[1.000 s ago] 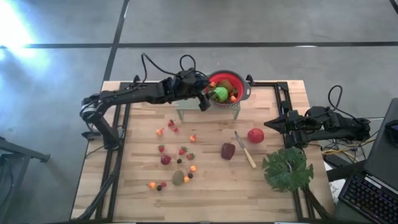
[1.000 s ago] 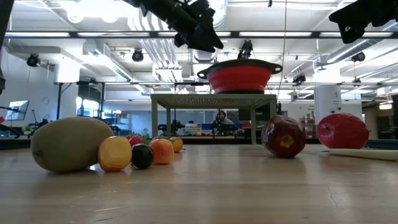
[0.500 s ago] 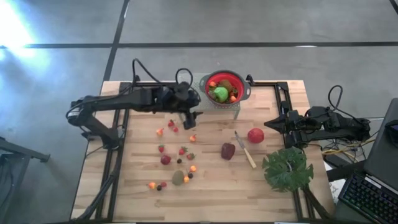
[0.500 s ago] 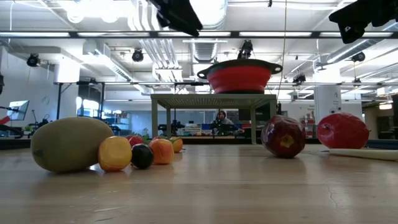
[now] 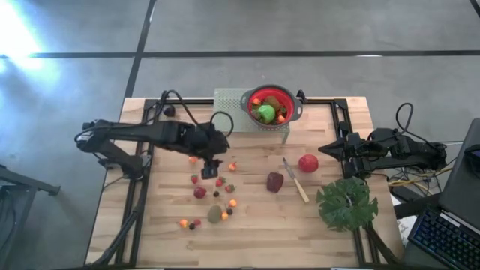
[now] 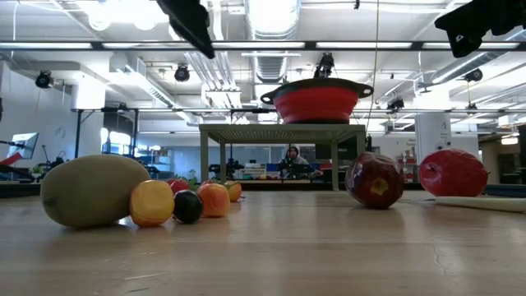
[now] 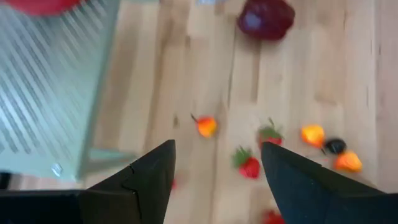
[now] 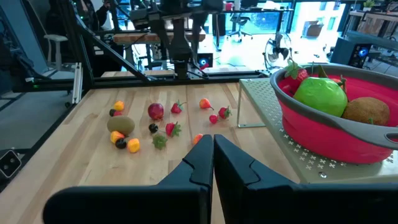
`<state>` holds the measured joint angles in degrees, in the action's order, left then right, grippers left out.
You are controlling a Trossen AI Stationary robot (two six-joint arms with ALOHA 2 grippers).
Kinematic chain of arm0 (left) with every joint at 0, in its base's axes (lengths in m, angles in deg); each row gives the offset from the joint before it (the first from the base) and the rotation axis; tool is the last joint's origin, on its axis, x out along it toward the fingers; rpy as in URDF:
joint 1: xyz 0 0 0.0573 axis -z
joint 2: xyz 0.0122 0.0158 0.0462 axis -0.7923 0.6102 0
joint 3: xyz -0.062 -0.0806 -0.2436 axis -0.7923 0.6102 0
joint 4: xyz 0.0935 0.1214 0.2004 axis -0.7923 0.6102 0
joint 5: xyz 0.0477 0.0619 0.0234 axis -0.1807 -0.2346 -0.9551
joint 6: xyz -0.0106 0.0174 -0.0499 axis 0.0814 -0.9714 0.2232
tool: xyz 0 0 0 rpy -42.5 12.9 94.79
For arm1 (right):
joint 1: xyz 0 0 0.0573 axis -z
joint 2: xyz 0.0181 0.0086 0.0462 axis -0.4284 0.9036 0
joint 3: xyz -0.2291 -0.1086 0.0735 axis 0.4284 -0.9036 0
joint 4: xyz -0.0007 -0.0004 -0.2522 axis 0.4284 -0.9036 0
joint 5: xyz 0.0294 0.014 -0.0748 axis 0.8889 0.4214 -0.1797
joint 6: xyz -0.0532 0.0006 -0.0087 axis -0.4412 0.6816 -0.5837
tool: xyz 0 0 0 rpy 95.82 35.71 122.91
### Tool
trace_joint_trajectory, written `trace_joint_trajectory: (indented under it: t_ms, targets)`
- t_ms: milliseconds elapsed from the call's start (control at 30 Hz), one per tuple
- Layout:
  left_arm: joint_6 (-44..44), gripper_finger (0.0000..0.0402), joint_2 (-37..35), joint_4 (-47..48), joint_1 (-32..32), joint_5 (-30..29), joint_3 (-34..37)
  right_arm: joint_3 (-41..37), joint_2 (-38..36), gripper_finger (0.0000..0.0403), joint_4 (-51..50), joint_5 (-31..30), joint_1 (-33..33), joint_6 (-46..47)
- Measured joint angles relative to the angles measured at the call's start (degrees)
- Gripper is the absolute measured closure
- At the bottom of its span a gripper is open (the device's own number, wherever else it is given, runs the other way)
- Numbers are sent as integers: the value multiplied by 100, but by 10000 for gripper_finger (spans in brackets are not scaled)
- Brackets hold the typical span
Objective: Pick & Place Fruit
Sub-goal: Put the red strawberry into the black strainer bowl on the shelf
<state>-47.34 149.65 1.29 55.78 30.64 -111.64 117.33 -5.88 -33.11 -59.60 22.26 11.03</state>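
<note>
While the left gripper [image 5: 211, 168] hangs over the loose fruit on the desk [image 5: 330, 225], its jaws stand spread and empty; between and just ahead of the jaws, in the left wrist view, lie an orange piece [image 7: 206, 126] and two strawberries [image 7: 248, 166], with further orange pieces and a dark berry [image 7: 335, 146] off to one side of them and a dark maroon fruit [image 7: 265, 17] farther ahead; the right gripper [image 5: 335, 150] waits at the desk's right edge, its jaws pressed together on nothing. Part of the fruit already rests in the red bowl [image 5: 288, 99] on a perforated stand [image 5: 228, 100] behind the left jaws, among it a green apple [image 5: 265, 113]; a red apple [image 5: 307, 163], a kiwi [image 5: 215, 214] and the small pieces lie scattered on the wood, well apart from the right jaws; a knife [image 5: 295, 182] and a big green leaf [image 5: 346, 203] lie beside them. Judged by appearance, the pieces are small, light toy fruit with smooth, rounded skins, likely to roll or squirt from a glancing pinch; a strawberry is best taken across its widest girth, jaws straddling it squarely from above, clear of the leafy cap and of neighbouring pieces.
</note>
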Motion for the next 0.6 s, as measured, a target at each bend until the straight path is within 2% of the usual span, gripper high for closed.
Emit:
trace_joint_trajectory:
  t_ms: [333,600]
  targets:
    - [993,158,-2,891,727,-39,37,0,0,394,0,0,1,0]
    - [1641,158,-7,1018,1302,-353,644,1,-1,394,0,0,0,0]
